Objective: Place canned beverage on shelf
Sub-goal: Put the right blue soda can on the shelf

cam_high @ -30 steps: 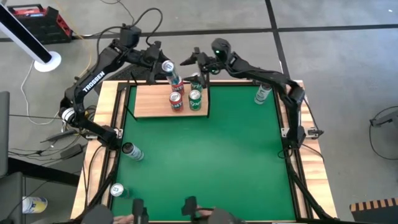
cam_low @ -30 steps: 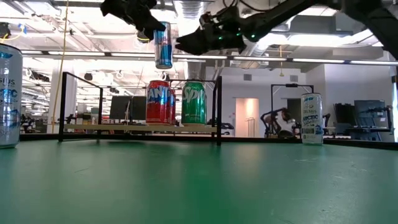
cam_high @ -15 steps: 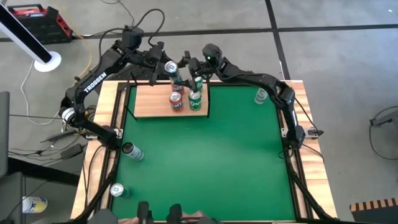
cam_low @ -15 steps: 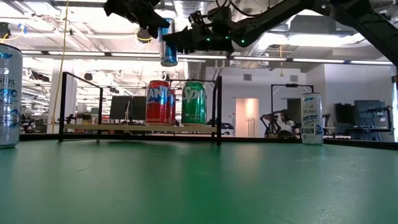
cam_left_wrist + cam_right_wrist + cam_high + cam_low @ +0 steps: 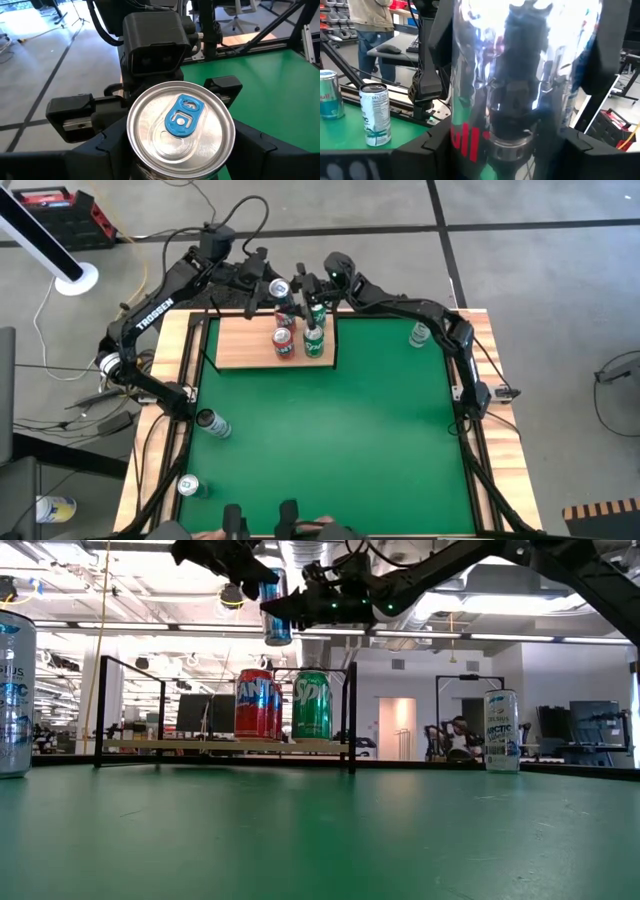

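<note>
A slim silver-and-blue can (image 5: 277,615) hangs upright in the air above the far edge of the shelf (image 5: 240,350), a light-wood board with thin black uprights. Its top with a blue tab (image 5: 181,125) faces the left wrist camera. My left gripper (image 5: 266,287) comes from the table's left and is shut on the can. My right gripper (image 5: 297,287) comes from the right and also has its fingers on the can, which fills the right wrist view (image 5: 505,90). Red cans (image 5: 257,705) and two green cans (image 5: 312,705) stand on the shelf. My left gripper pinches the can's wall (image 5: 142,171) just below the top rim between its two fingers. The fingers lie about level, coming from the table's far left. The can stays upright, lifted clear above the shelf. My right gripper has one finger on each side of the can's body (image 5: 465,135), about level, coming from the table's right, opposite the left gripper. Its fingers (image 5: 225,90) sit around the can's middle. The can stands upright between them.
A pale can (image 5: 419,332) stands on the green table at the far right. A dark can (image 5: 212,423) stands at the left side and another can (image 5: 187,485) stands near the left front corner. The shelf's black uprights (image 5: 352,715) rise around the standing cans.
My right gripper has moved toward the table's left, up to the held can, and its fingers have closed in on the can's sides. The can stays upright in the air in my left gripper.
</note>
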